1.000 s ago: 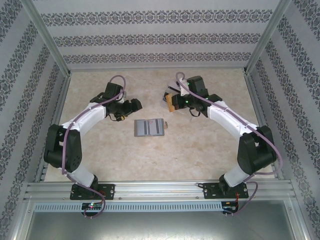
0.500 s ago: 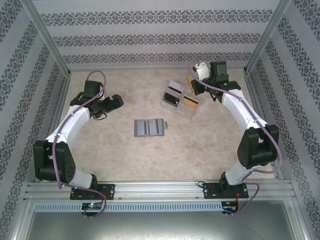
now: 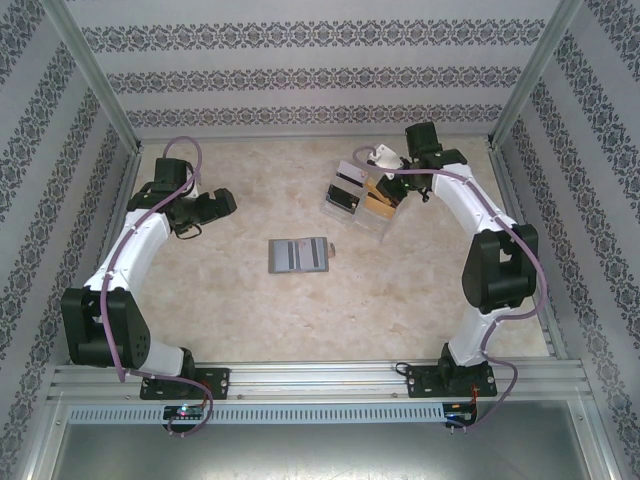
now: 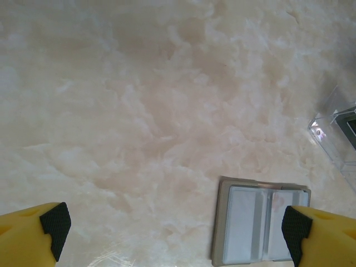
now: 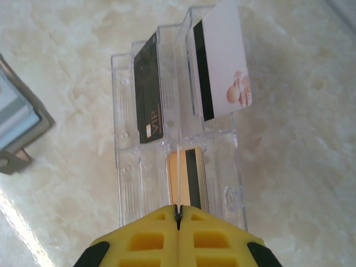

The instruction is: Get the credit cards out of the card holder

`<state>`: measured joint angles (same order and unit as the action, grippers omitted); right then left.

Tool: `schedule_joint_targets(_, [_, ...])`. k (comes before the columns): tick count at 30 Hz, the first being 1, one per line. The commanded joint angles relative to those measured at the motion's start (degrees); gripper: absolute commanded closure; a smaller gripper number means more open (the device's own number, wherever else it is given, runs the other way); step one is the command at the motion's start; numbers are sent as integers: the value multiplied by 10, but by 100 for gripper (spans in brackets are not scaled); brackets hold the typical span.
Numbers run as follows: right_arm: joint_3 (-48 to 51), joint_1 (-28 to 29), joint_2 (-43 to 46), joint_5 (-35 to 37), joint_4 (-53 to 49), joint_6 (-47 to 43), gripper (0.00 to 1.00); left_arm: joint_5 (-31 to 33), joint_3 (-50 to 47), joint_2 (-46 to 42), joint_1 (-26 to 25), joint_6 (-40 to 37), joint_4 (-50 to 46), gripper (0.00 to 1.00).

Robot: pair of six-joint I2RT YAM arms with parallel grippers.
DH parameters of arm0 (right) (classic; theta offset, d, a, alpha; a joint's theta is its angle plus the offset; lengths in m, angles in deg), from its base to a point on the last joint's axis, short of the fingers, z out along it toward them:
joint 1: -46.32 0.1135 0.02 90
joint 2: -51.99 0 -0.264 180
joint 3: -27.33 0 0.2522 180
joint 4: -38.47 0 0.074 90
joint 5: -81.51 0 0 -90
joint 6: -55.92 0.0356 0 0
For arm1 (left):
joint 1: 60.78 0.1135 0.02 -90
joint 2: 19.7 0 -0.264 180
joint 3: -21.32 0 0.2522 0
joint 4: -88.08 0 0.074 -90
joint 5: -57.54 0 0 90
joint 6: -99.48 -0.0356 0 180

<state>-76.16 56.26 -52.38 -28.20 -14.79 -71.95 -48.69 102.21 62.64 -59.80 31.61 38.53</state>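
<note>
The right claw [image 5: 178, 214] is hanging with its yellow fingers [image 5: 144, 245] pressed together along a single seam, directly over the near end of the clear plastic slotted tray [image 5: 125, 167]. Just beyond the tips, the gold-yellow plastic card with a dark stripe [image 5: 186, 178] is standing in a near slot. Its near edge is running under the tips, and they are most likely pinching a gold card. Farther ahead, the black plastic card [image 5: 147, 89] is sitting in a slot left of the claw's line, and the white plastic card with a dark stripe [image 5: 222, 61] is leaning out past the tray's far rim on the right. The left claw [image 4: 172, 225] is hovering with its fingers spread wide over the pale marbled tabletop [image 4: 139, 111]. The flat grey bifold card holder [image 4: 258, 228] is lying open below it on its right-finger side, partly hidden by that finger and well apart from the right claw. Whether any card is sitting in its pockets cannot be read. Likely hazards are three. A lift with the tips closed on the gold card would be dragging it back out or tipping the light tray. Tips opening inside the narrow slot would be shoving the dividers and spilling the leaning white card. Spread fingers descending on the thin holder would be skidding it across the smooth tabletop.
</note>
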Motion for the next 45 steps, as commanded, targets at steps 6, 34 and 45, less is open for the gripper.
schedule_joint_targets(6, [-63, 20, -50, 64, -72, -66, 100, -12, 10, 0, 13, -30, -28, 1])
schedule_joint_targets(34, [-119, 42, -106, 122, -106, -58, 80, -22, -7, 11, 18, -30, -24, 1])
schedule_joint_targets(45, [-82, 49, -10, 126, -61, 70, 60, -24, -10, 6, 18, -29, -21, 1])
